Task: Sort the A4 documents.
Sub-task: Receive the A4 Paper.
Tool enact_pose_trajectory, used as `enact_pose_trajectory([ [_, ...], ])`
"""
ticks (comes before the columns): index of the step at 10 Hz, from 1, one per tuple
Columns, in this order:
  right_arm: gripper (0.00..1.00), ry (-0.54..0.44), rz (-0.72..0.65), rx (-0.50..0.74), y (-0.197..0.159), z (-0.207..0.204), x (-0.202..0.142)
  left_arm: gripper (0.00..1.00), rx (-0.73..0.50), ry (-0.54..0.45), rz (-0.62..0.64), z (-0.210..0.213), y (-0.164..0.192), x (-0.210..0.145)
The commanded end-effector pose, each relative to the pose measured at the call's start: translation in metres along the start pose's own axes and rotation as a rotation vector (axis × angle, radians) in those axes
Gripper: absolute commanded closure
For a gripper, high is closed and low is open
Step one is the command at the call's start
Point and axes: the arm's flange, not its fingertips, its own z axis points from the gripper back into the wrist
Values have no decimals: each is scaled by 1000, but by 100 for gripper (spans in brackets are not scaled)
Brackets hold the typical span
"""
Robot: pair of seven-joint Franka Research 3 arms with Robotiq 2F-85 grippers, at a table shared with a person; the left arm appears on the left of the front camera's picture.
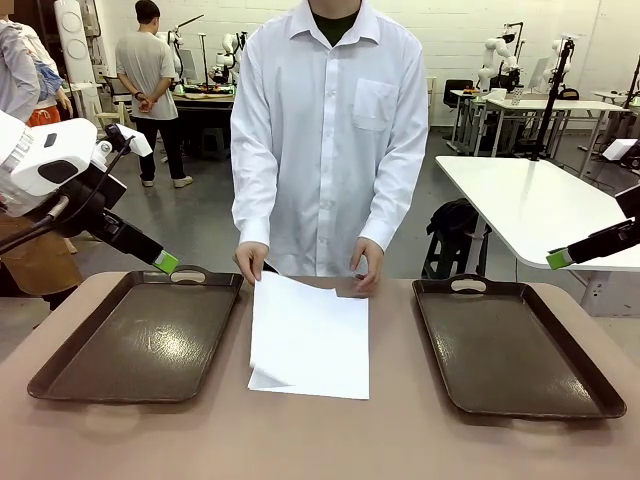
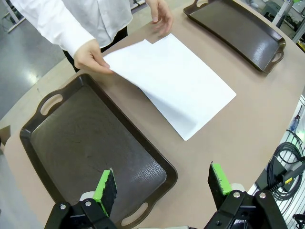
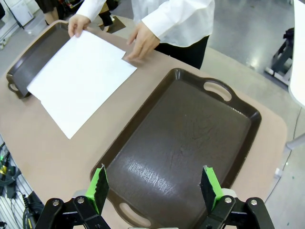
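1. A4 documents [image 1: 310, 335]: lying on the counter [image 1: 330, 440] between the left tray [image 1: 140, 345] and the right tray [image 1: 510, 345]; a person's hands [image 1: 251, 260] touch the far edge.
2. Left gripper [image 2: 163, 181]: open, empty, raised by the left tray.
3. Right gripper [image 3: 155, 183]: open, empty, raised by the right tray.

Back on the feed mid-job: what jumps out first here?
White A4 paper sheets lie mid-table on the tan tabletop, with a white-shirted person's one hand and other hand at their far corners. Dark brown rectangular handled trays flank them, the left tray and the right tray, neither holding a sheet yet. The robot's left hand and right hand hang open, each by its own tray.
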Motion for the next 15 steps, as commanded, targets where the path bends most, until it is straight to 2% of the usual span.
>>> enact_pose_trajectory([
  [1,0,-5,-4,15,-1,-3,-1,0,0,-3,0,-2,0,1],
  [15,0,-5,-4,15,-1,-3,-1,0,0,-3,0,-2,0,1],
])
